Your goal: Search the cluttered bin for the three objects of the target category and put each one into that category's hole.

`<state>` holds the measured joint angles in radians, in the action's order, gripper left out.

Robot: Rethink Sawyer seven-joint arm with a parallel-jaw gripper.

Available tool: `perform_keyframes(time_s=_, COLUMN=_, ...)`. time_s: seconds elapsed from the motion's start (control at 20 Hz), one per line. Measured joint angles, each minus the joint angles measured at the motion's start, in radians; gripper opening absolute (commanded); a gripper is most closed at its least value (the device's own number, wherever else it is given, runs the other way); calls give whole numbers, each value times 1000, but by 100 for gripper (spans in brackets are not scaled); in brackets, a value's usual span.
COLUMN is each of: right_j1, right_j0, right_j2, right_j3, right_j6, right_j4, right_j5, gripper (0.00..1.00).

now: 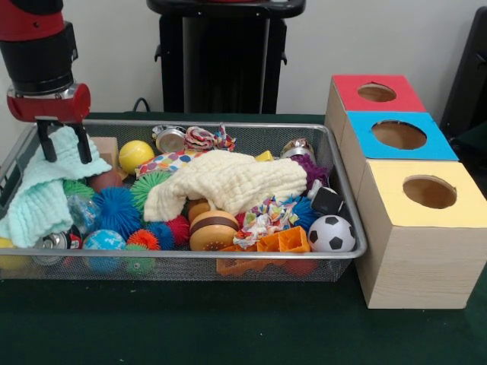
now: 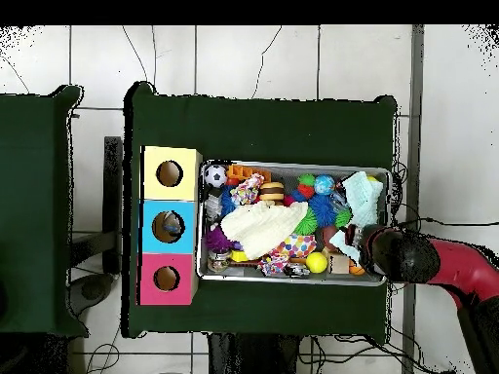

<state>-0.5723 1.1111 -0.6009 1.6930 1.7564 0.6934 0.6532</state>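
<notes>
The wire-mesh bin (image 1: 344, 182) is full of toys; it also shows in the overhead view (image 2: 292, 164). My gripper (image 1: 65, 144) is over the bin's left end in the front view, and in the overhead view (image 2: 359, 242) at its right end. Its fingers are open around a raised fold of a mint-green cloth (image 1: 42, 194) that drapes over the bin's rim. Three wooden boxes with holes stand beside the bin: red top (image 1: 378, 93), blue top (image 1: 399, 134), yellow top (image 1: 428, 192).
A cream cloth (image 1: 228, 182) lies across the middle of the pile. Around it are a soccer ball (image 1: 332, 233), a yellow ball (image 1: 136, 156), a toy burger (image 1: 213, 228), an orange plastic piece (image 1: 281, 243) and spiky balls (image 1: 118, 209).
</notes>
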Motion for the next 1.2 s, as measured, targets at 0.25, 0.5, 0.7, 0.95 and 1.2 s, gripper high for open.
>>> perform_keyframes(time_s=0.25, right_j1=3, right_j0=0, right_j2=-4, right_j3=-3, right_j6=0, right_j4=1, right_j5=0, gripper=100)
perform_keyframes(time_s=0.5, right_j1=3, right_j0=4, right_j2=-20, right_j3=-5, right_j6=0, right_j4=1, right_j5=0, gripper=100)
perform_keyframes(time_s=0.7, right_j1=-11, right_j0=21, right_j2=-44, right_j3=2, right_j6=0, right_j4=1, right_j5=0, gripper=100)
perform_keyframes(time_s=0.95, right_j1=-67, right_j0=67, right_j2=-76, right_j3=48, right_j6=0, right_j4=-4, right_j5=0, gripper=100)
perform_keyframes(time_s=1.2, right_j1=-140, right_j0=115, right_j2=-94, right_j3=119, right_j6=0, right_j4=-10, right_j5=0, gripper=100)
